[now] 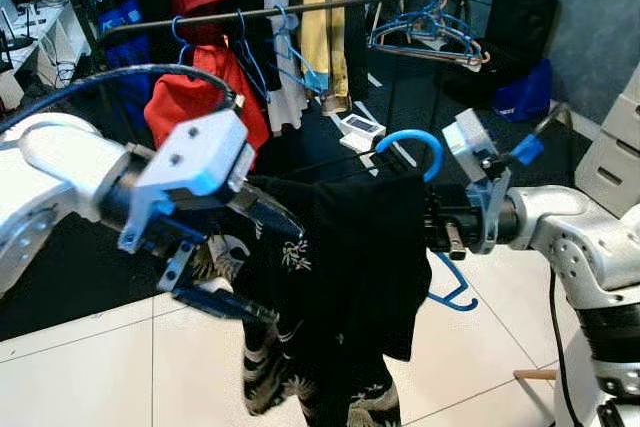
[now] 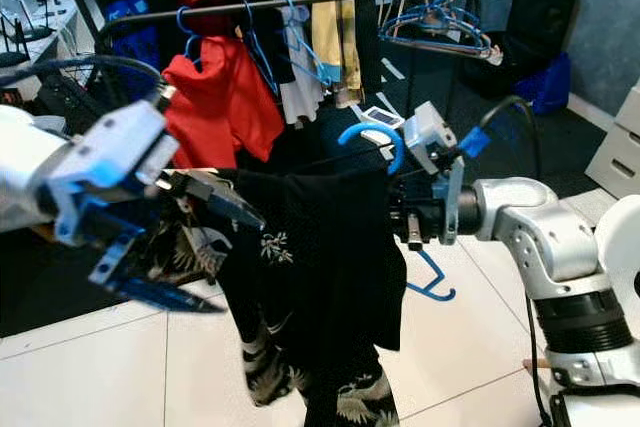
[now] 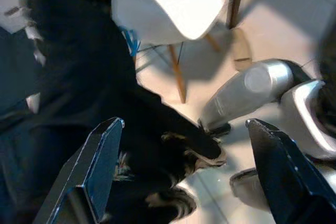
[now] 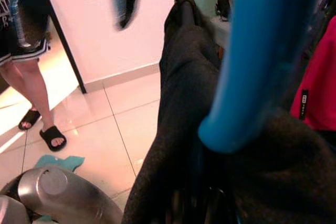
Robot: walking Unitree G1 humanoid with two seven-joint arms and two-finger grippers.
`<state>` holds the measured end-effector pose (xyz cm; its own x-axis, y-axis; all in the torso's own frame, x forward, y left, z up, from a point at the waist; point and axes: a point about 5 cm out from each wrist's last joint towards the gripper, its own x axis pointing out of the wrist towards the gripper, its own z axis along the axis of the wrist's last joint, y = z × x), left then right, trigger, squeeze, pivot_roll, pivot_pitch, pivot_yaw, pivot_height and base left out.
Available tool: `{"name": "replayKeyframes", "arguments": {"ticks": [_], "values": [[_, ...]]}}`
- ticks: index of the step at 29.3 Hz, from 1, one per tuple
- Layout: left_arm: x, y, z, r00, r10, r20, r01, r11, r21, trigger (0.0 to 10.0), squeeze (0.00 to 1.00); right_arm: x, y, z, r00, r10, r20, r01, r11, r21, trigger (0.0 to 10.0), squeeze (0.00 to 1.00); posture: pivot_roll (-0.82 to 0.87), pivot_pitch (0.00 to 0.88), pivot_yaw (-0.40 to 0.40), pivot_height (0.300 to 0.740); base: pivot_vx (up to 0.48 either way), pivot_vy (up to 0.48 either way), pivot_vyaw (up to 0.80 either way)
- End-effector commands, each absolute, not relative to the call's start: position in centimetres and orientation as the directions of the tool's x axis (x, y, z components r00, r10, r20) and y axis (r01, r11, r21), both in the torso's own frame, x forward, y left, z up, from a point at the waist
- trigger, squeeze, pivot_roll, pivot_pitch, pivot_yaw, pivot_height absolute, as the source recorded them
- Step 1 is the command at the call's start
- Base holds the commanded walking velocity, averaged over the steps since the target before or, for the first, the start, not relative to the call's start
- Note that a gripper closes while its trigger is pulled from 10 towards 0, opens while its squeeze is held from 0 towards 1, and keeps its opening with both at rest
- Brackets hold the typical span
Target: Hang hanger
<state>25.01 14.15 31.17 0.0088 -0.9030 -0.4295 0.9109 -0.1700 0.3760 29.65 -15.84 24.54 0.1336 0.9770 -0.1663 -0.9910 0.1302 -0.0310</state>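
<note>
Blue hanger (image 1: 412, 143) under black garment (image 1: 340, 257)

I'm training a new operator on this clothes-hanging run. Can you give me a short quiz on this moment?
1. True or false: the black garment hangs from the blue hanger that the right pincer holds.
2. Which pincer stands open beside the garment? A) left B) right
3. Fill in: the rail behind already carries a ____ garment on a blue hanger.

Key: 1 true. 2 A, the left pincer, with its fingers spread wide. 3 red: the red garment.
</note>
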Motion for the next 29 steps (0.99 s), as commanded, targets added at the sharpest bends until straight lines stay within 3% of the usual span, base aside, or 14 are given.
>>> {"name": "replayKeyframes", "arguments": {"ticks": [1, 2, 4, 7, 10, 25, 29], "values": [[25.2, 14.0, 31.2, 0.025, -0.897, -0.441, 0.905, -0.167, 0.391, 10.0, 0.0, 29.7, -15.5, 24.9, 0.124, 0.98, -0.157, -0.992, 0.116, -0.056, 10.0, 0.0, 0.03, 0.009, 0.054, 0.74, 0.0, 0.0, 0.0], [26.0, 13.8, 31.5, 0.071, -0.915, -0.398, 0.898, -0.116, 0.425, 10.0, 0.0, 29.7, -15.3, 24.8, 0.123, 0.978, -0.169, -0.992, 0.114, -0.06, 10.0, 0.0, 0.03, 0.011, 0.055, 0.74, 0.0, 0.0, 0.0], [26.0, 13.8, 31.5, 0.071, -0.915, -0.398, 0.898, -0.116, 0.425, 10.0, 0.0, 29.7, -15.3, 24.8, 0.123, 0.978, -0.169, -0.992, 0.114, -0.06, 10.0, 0.0, 0.03, 0.011, 0.055, 0.74, 0.0, 0.0, 0.0], [27.1, 13.9, 32.6, 0.154, -0.94, -0.304, 0.887, -0.004, 0.461, 10.0, 0.0, 29.7, -15.3, 24.5, 0.13, 0.974, -0.186, -0.991, 0.121, -0.06, 10.0, 0.0, 0.03, 0.016, 0.052, 0.74, 0.0, 0.0, 0.0], [27.4, 14.1, 32.9, 0.174, -0.945, -0.278, 0.887, 0.027, 0.461, 10.0, 0.0, 29.7, -15.2, 24.4, 0.128, 0.973, -0.192, -0.991, 0.119, -0.059, 10.0, 0.0, 0.03, 0.017, 0.05, 0.74, 0.0, 0.0, 0.0], [28.0, 13.6, 31.9, 0.202, -0.938, -0.283, 0.894, 0.059, 0.444, 10.0, 0.0, 29.6, -14.7, 24.4, 0.112, 0.976, -0.188, -0.993, 0.101, -0.066, 10.0, 0.0, 0.03, 0.02, 0.048, 0.74, 0.0, 0.0, 0.0], [28.7, 12.8, 30.3, 0.245, -0.92, -0.304, 0.9, 0.1, 0.424, 10.0, 0.0, 29.5, -14.2, 24.8, 0.099, 0.981, -0.17, -0.993, 0.086, -0.08, 10.0, 0.0, 0.03, 0.018, 0.047, 0.74, 0.0, 0.0, 0.0]]}}
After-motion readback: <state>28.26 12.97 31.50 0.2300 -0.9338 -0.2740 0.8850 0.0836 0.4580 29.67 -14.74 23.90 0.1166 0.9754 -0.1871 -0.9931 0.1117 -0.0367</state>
